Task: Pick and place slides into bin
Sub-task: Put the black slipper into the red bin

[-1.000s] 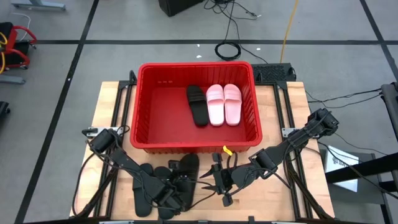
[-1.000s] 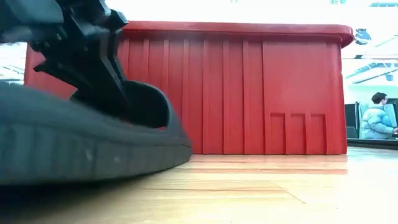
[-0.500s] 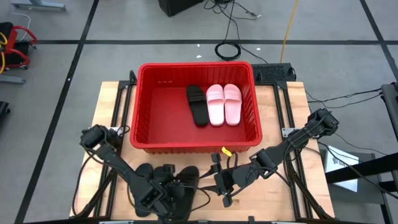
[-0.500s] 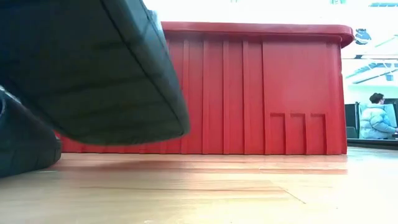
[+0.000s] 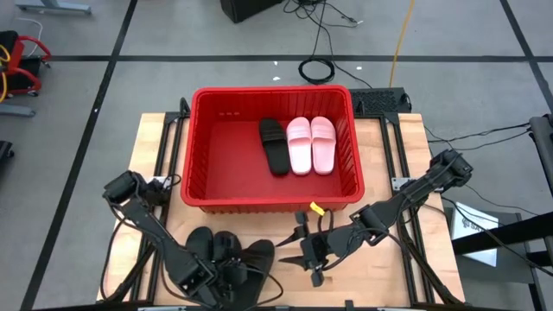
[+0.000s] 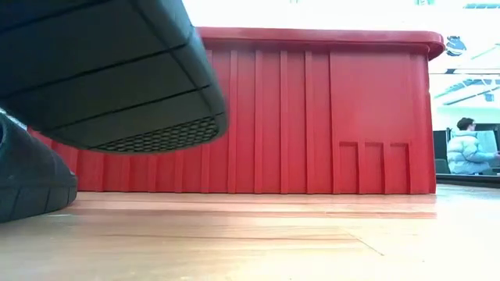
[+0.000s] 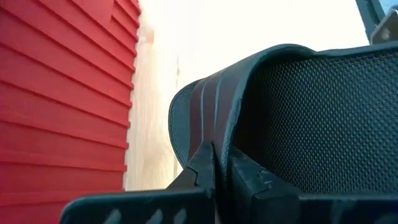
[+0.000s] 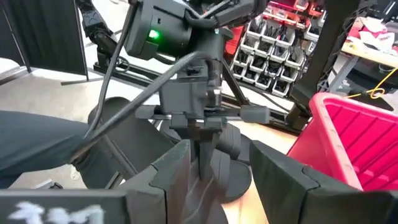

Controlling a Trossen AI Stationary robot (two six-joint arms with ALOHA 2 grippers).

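three slides lie inside the bin (image 5: 216, 147) at the centre of the high view: one black slide (image 5: 274, 144) and two pink slides (image 5: 309, 143) side by side, right of the bin's middle. the other black slides (image 5: 226, 262) are bunched at the lower left of the frame on the wooden surface (image 5: 154, 147), just below the bin's near wall. the left claw (image 5: 210, 275) sits among them, its fingers pinched together on the edge of a raised black slide (image 7: 292, 106); in the low view that slide's ribbed sole (image 6: 109, 78) hangs tilted, clear of the surface, filling the upper left. the right claw (image 5: 309, 252) is at the lower centre, just right of the pile, its fingers spread apart with nothing between them. at the right edge of the low view a person (image 6: 469, 148) shows in the room behind.
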